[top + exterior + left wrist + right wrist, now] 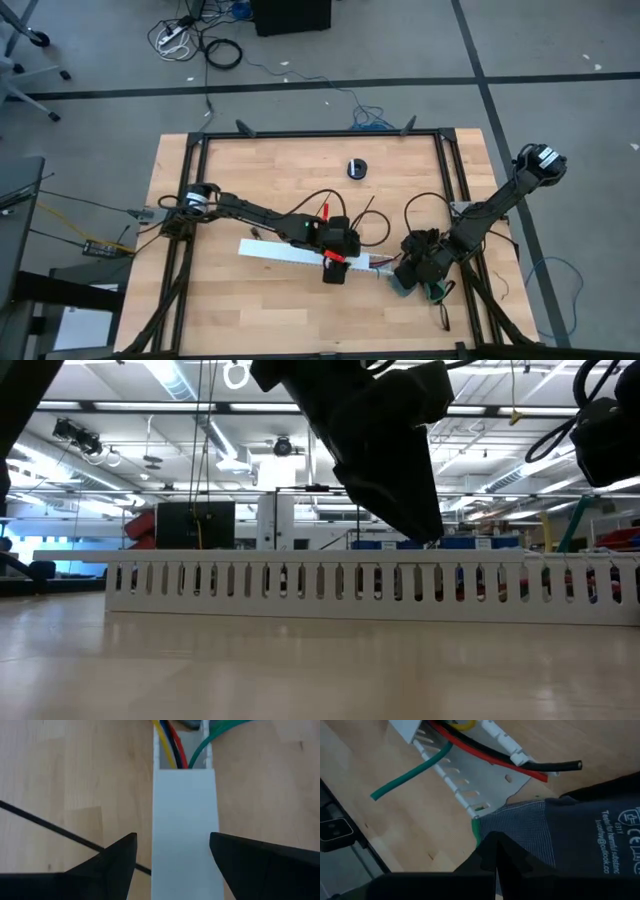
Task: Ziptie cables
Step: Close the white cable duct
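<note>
Left end effector [172, 865] hovering spread, straddling channel [184, 830], likely lining up cover. Right end effector [495, 865] pressing fingers together on glove [580, 830], steadying channel end. Cables [485, 752] lying inside channel.

The high view looks straight down over the whole table [260, 160]. The low view sits at tabletop height, close to the white slotted channel [370, 588]. Both wrist views look down closely on that channel.
</note>
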### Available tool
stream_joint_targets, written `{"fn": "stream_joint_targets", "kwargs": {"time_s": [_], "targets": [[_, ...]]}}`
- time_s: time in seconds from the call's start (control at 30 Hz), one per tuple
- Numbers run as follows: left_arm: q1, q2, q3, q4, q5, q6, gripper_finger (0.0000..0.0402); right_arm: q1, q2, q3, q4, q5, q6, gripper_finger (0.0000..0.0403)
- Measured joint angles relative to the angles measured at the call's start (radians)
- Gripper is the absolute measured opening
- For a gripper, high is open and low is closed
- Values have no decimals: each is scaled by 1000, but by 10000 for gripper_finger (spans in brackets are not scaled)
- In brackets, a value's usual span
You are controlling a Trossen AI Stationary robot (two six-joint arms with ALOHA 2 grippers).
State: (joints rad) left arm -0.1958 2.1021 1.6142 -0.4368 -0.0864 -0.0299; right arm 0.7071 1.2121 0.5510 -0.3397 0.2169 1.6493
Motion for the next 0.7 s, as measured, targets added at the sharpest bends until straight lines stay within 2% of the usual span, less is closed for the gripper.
{"fn": "stream_joint_targets", "kwargs": {"time_s": [0.17, 0.3, 0.5, 0.7], "targets": [[0, -1, 10, 21, -14, -38, 245, 0, 0, 0, -2, 0, -23, 0], [-8, -6, 57, 26, -15, -167, 244, 1, 0, 0, -1, -2, -42, 1], [-9, -7, 87, 43, -24, -198, 243, 1, 0, 0, 1, -11, -75, 2], [-12, -7, 87, 85, -26, -349, 243, 1, 0, 0, 2, -20, -137, 1]]}}
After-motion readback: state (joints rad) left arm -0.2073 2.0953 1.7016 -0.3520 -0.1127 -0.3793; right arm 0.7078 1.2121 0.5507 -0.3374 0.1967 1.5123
